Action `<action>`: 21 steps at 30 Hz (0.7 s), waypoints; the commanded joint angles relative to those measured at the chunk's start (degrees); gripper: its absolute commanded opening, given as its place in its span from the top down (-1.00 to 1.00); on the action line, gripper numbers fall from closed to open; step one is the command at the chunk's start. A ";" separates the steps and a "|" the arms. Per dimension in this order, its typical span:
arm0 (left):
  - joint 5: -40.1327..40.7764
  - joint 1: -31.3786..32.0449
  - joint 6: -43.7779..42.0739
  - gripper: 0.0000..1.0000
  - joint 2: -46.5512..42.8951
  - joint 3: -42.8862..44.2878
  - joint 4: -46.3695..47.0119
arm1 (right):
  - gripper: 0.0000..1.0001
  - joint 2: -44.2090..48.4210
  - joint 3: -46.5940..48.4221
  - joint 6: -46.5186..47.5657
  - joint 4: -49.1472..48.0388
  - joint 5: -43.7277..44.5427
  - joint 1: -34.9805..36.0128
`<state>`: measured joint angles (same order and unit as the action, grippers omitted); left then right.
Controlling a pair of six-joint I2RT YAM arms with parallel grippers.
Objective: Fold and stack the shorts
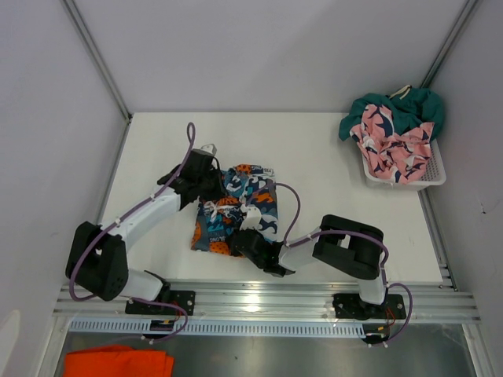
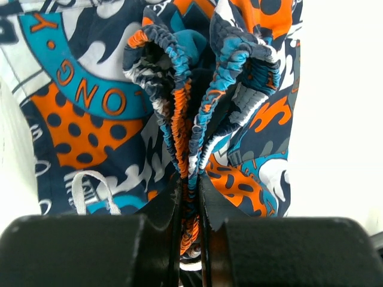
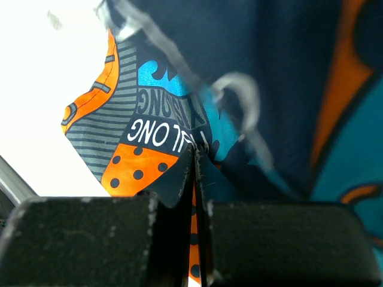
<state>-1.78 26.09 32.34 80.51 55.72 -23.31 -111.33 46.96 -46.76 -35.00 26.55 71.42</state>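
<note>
The blue, orange and white graphic print shorts (image 1: 236,208) lie bunched in the middle of the white table. My left gripper (image 1: 203,177) is shut on their gathered elastic waistband (image 2: 190,179) at the far left corner. My right gripper (image 1: 247,238) is shut on a thin fold of the same shorts (image 3: 195,161) at their near edge. The pink shark shorts (image 1: 393,149) and the teal green shorts (image 1: 397,110) lie heaped in the white mesh basket (image 1: 434,179) at the back right.
A bright orange cloth (image 1: 118,363) lies below the table's front rail (image 1: 259,302) at the bottom left. Grey walls close in on the table's left, back and right sides.
</note>
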 commanded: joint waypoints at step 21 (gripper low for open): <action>-1.03 -8.42 -2.10 1.00 -9.76 -14.17 6.36 | 1.00 -2.66 -2.31 -0.35 10.39 -0.53 0.13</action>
<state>-4.01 19.16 31.42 74.06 39.90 -17.17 -111.31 46.94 -47.29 -34.96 26.52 71.40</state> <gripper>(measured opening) 0.130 0.002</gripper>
